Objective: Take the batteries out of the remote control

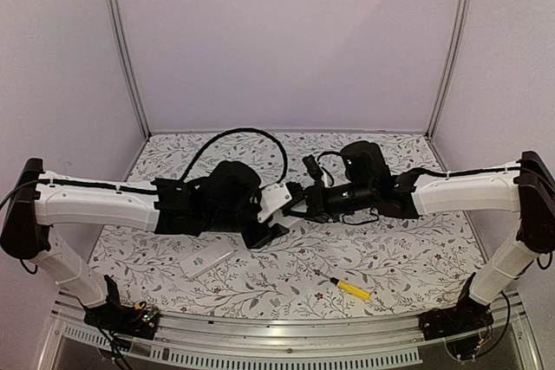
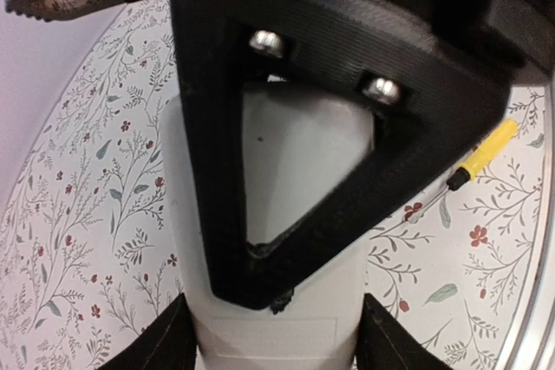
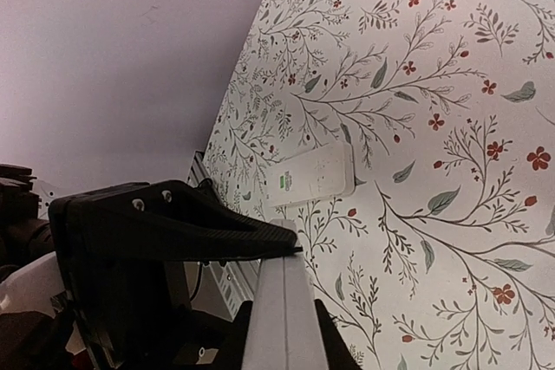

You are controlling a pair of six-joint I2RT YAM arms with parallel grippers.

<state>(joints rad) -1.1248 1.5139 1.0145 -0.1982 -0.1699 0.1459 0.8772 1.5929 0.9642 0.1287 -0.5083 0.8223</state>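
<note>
The right arm holds the white remote control up above the middle of the table. In the left wrist view the remote control runs lengthwise between my left gripper, which is opening across its width. The right gripper's black triangular finger lies over its face. The right wrist view shows the remote control edge-on, with my right gripper shut on its thin sides beside the left gripper's finger. In the top view the left gripper and right gripper meet at the remote. The batteries are hidden.
A flat white cover with a green label lies on the floral table to the front left. A yellow-handled screwdriver lies near the front edge at the right; its handle shows beside the remote. Purple walls enclose the table.
</note>
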